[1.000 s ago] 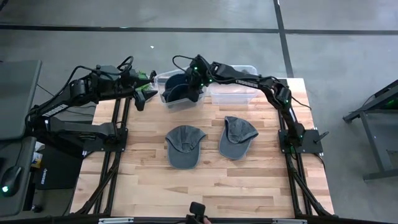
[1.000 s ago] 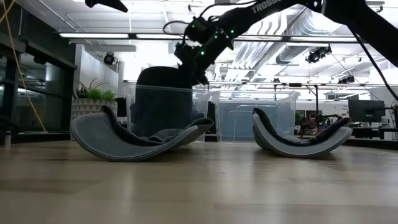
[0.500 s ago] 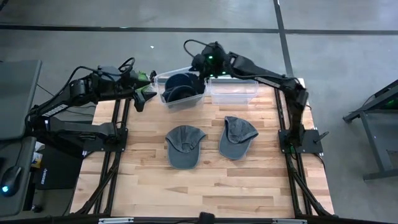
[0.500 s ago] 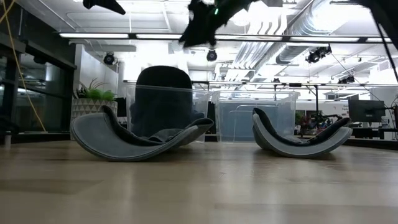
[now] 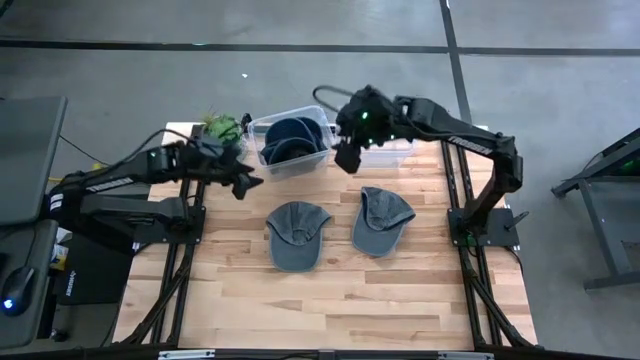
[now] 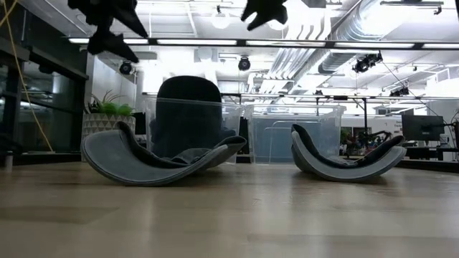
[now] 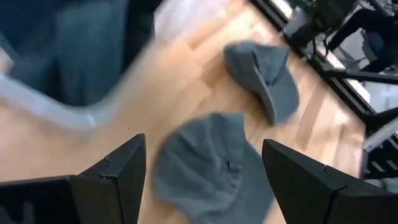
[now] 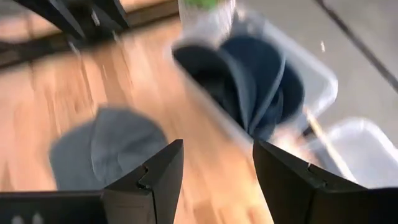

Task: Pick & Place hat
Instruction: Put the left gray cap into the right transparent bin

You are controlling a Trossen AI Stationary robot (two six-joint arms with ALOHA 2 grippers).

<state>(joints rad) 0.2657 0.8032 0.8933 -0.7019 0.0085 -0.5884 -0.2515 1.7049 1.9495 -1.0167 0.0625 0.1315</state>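
Two grey caps lie upside down on the wooden table: the left cap (image 5: 297, 234) (image 6: 154, 159) and the right cap (image 5: 381, 219) (image 6: 344, 159), each rocking on its crown. My left gripper (image 5: 247, 183) (image 7: 205, 180) hovers open, above and to the far-left of the left cap (image 7: 211, 165). My right gripper (image 5: 347, 160) (image 8: 217, 168) hangs open over the table between the bins and the caps. Dark blue hats (image 5: 291, 140) (image 8: 249, 74) sit inside the left clear bin (image 5: 268, 127).
A second clear bin (image 5: 392, 153) (image 6: 294, 136) stands at the far edge, right of the first. A small green plant (image 5: 222, 127) sits at the far-left corner. Bare wood (image 5: 330, 300) stretches from the caps to the near edge.
My right gripper has risen out of the left bin and swung toward the near-right, now over the table in front of the bins; the dark hats have stayed in the bin. My left gripper has moved from the far-left corner toward the left grey cap.
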